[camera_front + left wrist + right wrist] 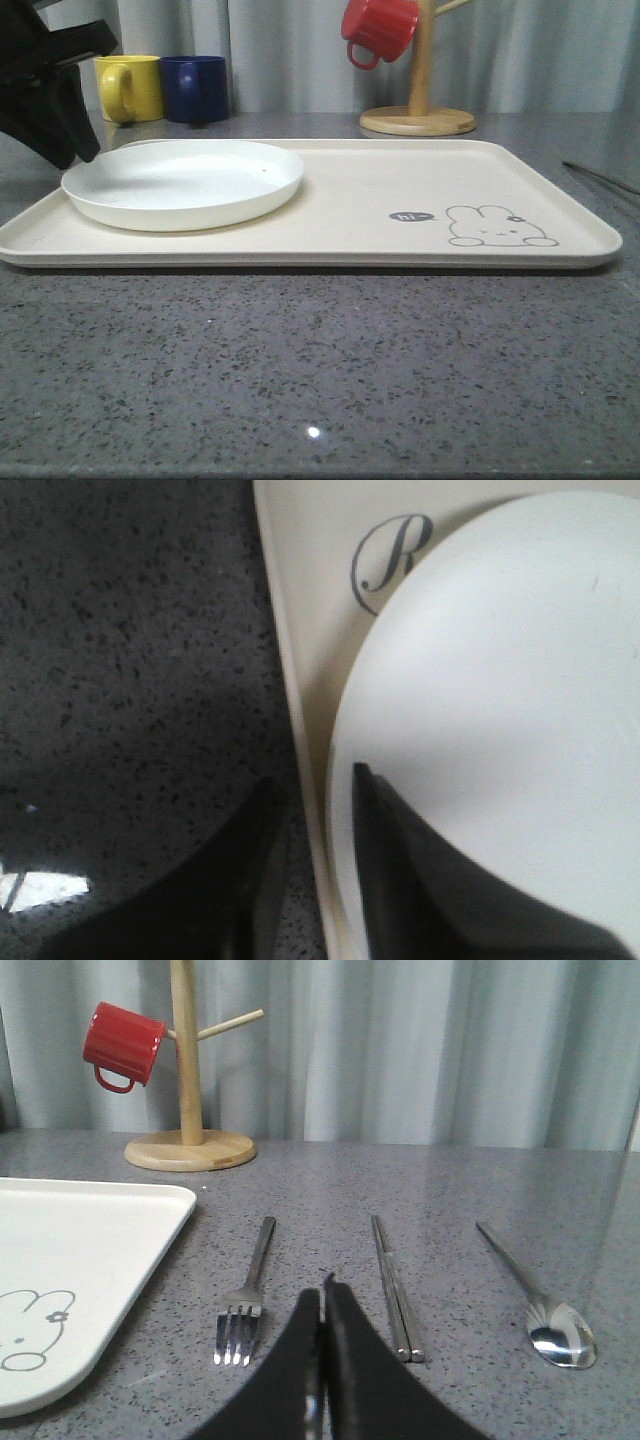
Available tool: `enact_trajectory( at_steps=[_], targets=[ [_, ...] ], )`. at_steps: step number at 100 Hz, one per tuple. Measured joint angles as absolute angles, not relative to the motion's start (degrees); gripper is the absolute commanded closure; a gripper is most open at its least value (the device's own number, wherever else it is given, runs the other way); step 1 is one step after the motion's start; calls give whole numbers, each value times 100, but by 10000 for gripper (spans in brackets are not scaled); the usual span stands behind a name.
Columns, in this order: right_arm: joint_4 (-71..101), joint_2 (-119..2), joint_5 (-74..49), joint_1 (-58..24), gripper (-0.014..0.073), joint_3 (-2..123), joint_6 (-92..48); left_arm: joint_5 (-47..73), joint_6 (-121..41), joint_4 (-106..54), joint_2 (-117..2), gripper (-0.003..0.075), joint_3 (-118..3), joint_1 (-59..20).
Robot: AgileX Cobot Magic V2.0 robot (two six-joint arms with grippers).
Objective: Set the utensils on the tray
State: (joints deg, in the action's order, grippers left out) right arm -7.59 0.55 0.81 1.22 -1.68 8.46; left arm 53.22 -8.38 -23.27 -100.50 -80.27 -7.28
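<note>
The cream tray [400, 190] lies across the grey table, and the white plate [185, 180] rests on its left end. My left gripper [78, 150] hangs at the plate's far left edge. In the left wrist view it [313, 775] stands open, one finger over the table and the other over the plate [500, 710], with the tray rim [290, 630] between them. To the right of the tray [90, 1230] the fork [250, 1290], knife [392, 1285] and spoon [540, 1300] lie side by side. My right gripper [322, 1288] is shut and empty, above the table between fork and knife.
A yellow mug [128, 87] and a blue mug [195, 88] stand behind the tray's left end. A red mug [378, 30] hangs on a wooden mug stand [418, 118] behind the tray's middle. A thin metal utensil [600, 178] shows at the right edge.
</note>
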Motion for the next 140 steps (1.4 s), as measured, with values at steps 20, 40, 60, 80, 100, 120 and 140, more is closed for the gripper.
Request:
enact_trajectory(
  at_steps=[20, 40, 60, 80, 100, 120, 140],
  targets=[
    [-759, 55, 81, 122, 662, -168, 846, 5168, -838, -2078, -9942, 566, -8240, -734],
    [-759, 55, 81, 122, 662, -168, 846, 4679, -542, -1115, -9327, 739, -8063, -734],
    [-759, 55, 81, 122, 662, -168, 846, 4366, -396, -690, -8501, 740, -7471, -734],
    [-759, 55, 81, 122, 662, -168, 846, 3989, -396, -676, -7377, 739, -6554, -734],
    [-759, 55, 81, 122, 662, -168, 846, 3832, -396, -676, -5974, 739, -5657, -734],
    [-759, 55, 81, 122, 662, -168, 846, 3818, -396, -676, -4521, 739, -4742, -734],
    [-759, 55, 111, 122, 662, -168, 846, 3818, -396, -676, -3109, 739, -3990, -749]
  ],
)
